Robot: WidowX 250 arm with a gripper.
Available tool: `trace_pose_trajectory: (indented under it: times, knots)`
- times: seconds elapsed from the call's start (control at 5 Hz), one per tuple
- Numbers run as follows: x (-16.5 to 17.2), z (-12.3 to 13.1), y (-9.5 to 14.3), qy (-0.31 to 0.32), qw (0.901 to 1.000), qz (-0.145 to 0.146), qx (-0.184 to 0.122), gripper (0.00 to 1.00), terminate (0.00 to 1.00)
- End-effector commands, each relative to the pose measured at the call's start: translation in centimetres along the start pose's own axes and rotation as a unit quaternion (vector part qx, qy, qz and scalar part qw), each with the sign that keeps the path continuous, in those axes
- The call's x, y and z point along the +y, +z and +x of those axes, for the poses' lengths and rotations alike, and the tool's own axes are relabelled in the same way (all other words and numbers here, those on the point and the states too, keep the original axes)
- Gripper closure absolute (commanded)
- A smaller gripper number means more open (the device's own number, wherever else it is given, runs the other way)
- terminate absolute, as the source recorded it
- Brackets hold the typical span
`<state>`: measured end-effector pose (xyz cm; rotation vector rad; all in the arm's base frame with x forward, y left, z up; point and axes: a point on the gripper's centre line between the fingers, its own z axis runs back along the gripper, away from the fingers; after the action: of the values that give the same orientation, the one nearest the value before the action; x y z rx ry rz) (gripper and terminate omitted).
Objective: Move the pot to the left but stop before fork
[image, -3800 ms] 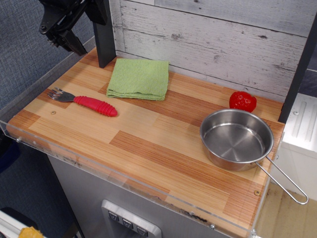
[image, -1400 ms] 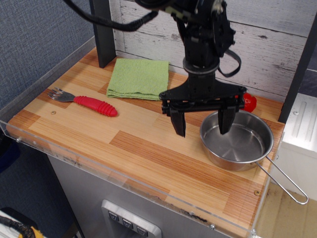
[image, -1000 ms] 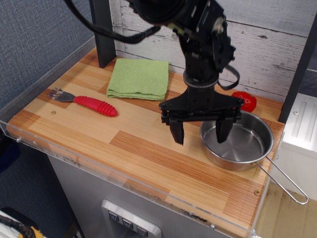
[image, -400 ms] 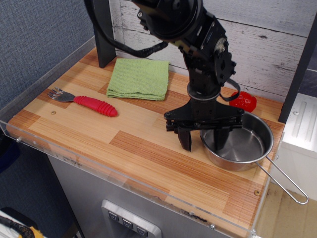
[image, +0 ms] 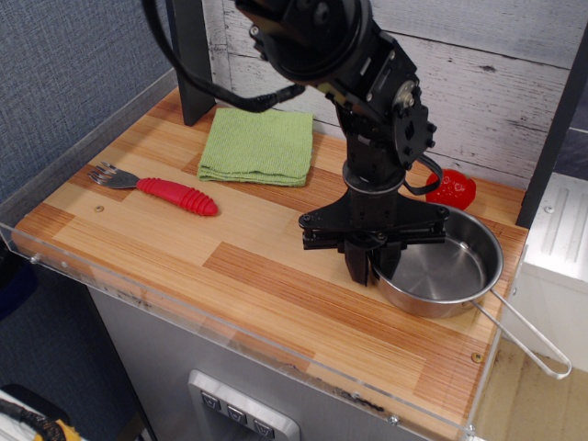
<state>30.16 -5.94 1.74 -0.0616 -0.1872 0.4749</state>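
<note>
Fork (image: 154,186) lies near the left edge of the worktop (image: 276,276), tines toward the left edge, red handle pointing right along the board. Green cloth (image: 258,145) lies folded flat at the rear edge, left of centre, close behind the fork's handle and well apart from the arm. Gripper (image: 370,265) stands right of centre, pointing straight down, its cross-bar level above the board. Its fingers are drawn close together at the left rim of the pot (image: 439,268): one dark finger (image: 356,264) shows outside the rim, touching or just beside the wall, while the other appears to sit just inside the bowl. The grip looks narrow and pinched on that rim, with no daylight visible between fingers and metal. The pot sits near the right edge, toward the rear-right corner, upright and flat on the board, bowl bare. Its wire handle (image: 525,336) runs out past the right front edge of the worktop and overhangs it. A wide stretch of bare board separates pot and fork. Strawberry (image: 451,187) sits near the rear right corner, just behind the pot's rim and partly screened by the arm's cable.
</note>
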Motion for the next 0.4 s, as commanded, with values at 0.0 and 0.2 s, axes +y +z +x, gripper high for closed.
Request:
trace_pose_trajectory:
  times: [0.0,0.2]
  knots:
    - [-0.06,0.65,2.95,-0.003,0.9991,-0.03,-0.03,1.0,0.0]
    - [-0.21,0.65,3.31,-0.006,0.9987,-0.042,-0.028,1.0,0.0]
